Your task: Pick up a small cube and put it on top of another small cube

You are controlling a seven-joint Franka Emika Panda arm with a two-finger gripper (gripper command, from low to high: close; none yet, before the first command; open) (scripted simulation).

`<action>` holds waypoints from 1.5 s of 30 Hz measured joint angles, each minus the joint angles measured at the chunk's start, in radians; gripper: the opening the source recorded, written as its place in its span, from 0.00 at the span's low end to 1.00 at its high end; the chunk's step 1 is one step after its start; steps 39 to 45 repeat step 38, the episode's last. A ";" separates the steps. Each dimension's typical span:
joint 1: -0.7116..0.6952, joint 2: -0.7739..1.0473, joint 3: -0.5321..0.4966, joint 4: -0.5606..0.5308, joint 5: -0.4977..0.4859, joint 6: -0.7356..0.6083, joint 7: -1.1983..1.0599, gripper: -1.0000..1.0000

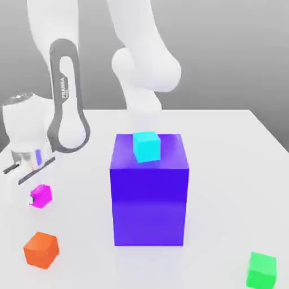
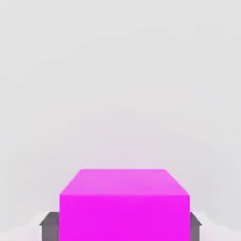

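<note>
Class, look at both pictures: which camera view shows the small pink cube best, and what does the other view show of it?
The hand view: the pink cube is large and central, with dark fingers pressed against its two sides. In the exterior view it is a small block near the table's left edge, below the gripper.

White tabletop (image 1: pixel 226 147), plain grey backdrop (image 1: pixel 226 51).

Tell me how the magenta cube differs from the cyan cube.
The magenta cube is bright pink; the cyan cube is light blue-green. The magenta cube is low near the table, just under the gripper, at the exterior view's left; the cyan cube rests on top of the big blue-violet block. In the hand view, dark fingers flank the magenta cube; nothing touches the cyan cube. Both are small, plain-faced cubes of similar size.
</note>
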 joint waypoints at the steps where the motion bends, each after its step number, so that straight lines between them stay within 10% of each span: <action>1: -0.008 0.014 0.008 0.003 0.003 0.011 -0.003 0.00; 9: 0.039 -0.222 -0.058 -0.045 -0.130 -0.173 0.089 0.00; 34: 0.861 0.096 0.472 0.475 -0.477 -0.428 0.213 0.00; 35: 0.886 0.126 0.461 0.486 -0.500 -0.414 0.228 1.00; 45: 0.886 0.126 0.461 0.486 -0.500 -0.414 0.228 1.00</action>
